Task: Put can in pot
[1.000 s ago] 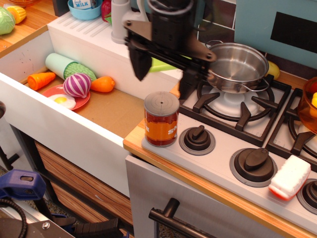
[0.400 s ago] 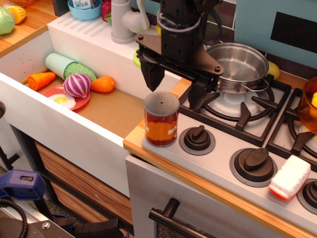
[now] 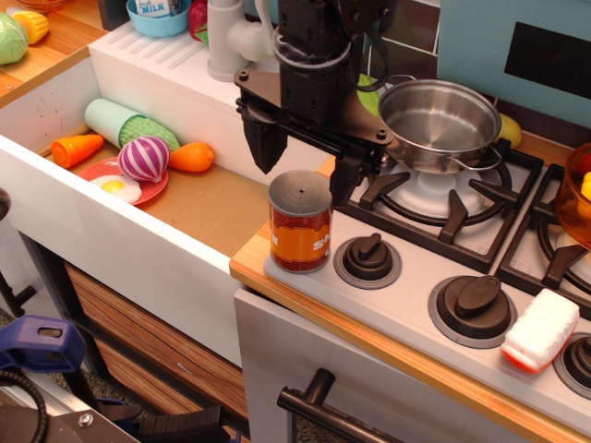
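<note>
The can (image 3: 301,221) stands upright on the stove's front left corner, with a grey ridged lid, dark red body and orange label. The shiny steel pot (image 3: 440,123) sits on the back left burner, empty. My gripper (image 3: 303,161) hangs open just above and slightly behind the can. Its left finger (image 3: 262,146) is left of the lid and its right finger (image 3: 349,175) is right of it. Neither finger touches the can.
A sink basin (image 3: 203,208) to the left holds a plate with an egg (image 3: 120,187), a purple onion (image 3: 143,158), carrots (image 3: 191,157) and a green cylinder. Stove knobs (image 3: 367,257) and a red-white sponge (image 3: 539,329) line the front. An orange vessel (image 3: 577,198) stands at right.
My gripper has shifted left and a little lower, staying over the can. It stays open. The can and pot have not moved.
</note>
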`<action>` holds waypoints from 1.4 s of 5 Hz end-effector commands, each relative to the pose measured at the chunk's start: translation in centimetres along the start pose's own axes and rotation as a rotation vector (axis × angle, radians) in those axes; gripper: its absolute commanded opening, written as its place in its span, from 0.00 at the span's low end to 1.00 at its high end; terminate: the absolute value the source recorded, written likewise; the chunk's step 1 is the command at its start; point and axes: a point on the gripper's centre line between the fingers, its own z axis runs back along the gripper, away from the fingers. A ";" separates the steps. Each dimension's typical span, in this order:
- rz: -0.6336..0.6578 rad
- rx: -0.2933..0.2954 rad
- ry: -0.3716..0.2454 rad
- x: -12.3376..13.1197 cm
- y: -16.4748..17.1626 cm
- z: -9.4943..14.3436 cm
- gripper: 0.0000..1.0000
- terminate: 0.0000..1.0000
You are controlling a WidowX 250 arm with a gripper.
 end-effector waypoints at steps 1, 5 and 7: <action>0.014 -0.002 -0.020 -0.2 0.9 -0.1 1.00 0.00; 0.041 -0.076 -0.040 -0.2 1.0 -2.4 1.00 0.00; 0.081 -0.079 -0.057 -0.1 0.5 -3.2 1.00 0.00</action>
